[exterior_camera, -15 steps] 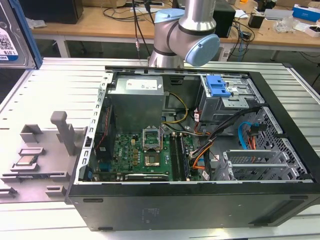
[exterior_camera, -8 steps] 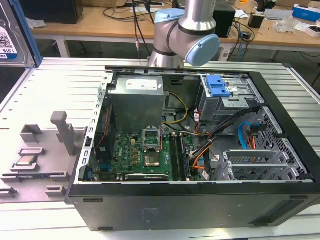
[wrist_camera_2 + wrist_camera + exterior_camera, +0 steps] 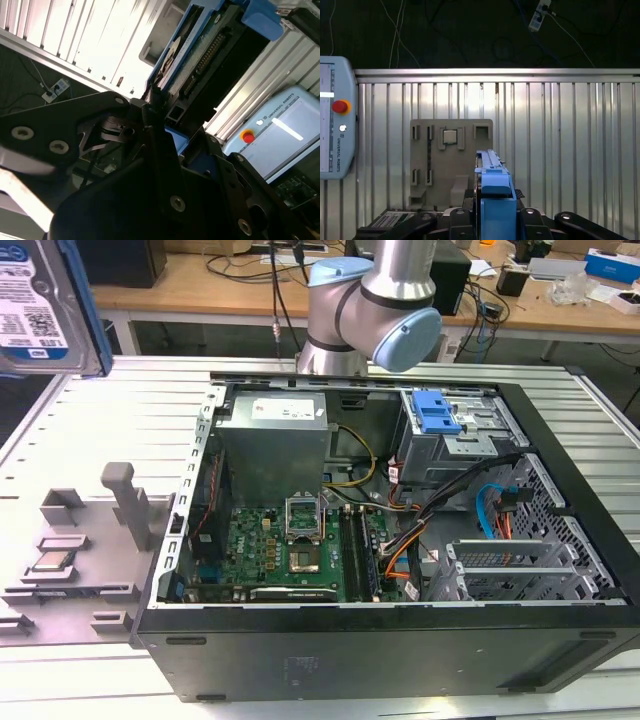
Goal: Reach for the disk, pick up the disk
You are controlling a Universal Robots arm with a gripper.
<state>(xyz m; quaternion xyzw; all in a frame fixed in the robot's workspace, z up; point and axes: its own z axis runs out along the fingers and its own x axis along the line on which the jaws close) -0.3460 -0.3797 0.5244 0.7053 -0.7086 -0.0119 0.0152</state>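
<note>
Silver-cased disk [image 3: 40,305] in its blue frame, held up at the exterior view's upper left, off the ribbed metal table [image 3: 130,410] and well apart from the open computer case [image 3: 400,650]. In both wrist views the disk is seen edge-on, clamped between the black fingers [image 3: 535,216], which are closed against its flat sides. Beyond it in the first wrist view, on the table, lie a grey holder [image 3: 432,160] carrying a small square chip [image 3: 450,136] and, nearby, a control pendant [image 3: 332,125] with a red button.
</note>
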